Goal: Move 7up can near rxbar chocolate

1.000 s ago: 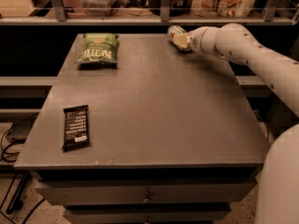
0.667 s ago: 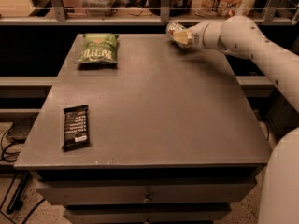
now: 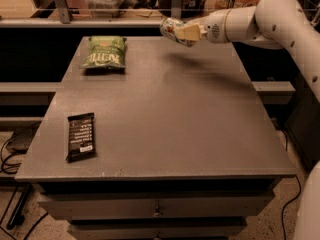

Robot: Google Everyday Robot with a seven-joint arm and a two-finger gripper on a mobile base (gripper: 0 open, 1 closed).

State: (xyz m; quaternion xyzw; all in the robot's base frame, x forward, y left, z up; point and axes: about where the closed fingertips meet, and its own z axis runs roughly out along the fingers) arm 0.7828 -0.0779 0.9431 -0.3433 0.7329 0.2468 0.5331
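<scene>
So the gripper (image 3: 183, 32) drifted a bit left, jaws clamped on the 7up can (image 3: 169, 28), up over the table (image 3: 175, 114) at its far edge.

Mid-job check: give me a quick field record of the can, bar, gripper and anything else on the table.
gripper: raised over the table's far edge, shut on the can
7up can: held tilted, off the surface
rxbar chocolate: flat, near-left corner
chip bag: flat, far-left
table: grey top
can to bar: far apart, diagonally across
</scene>
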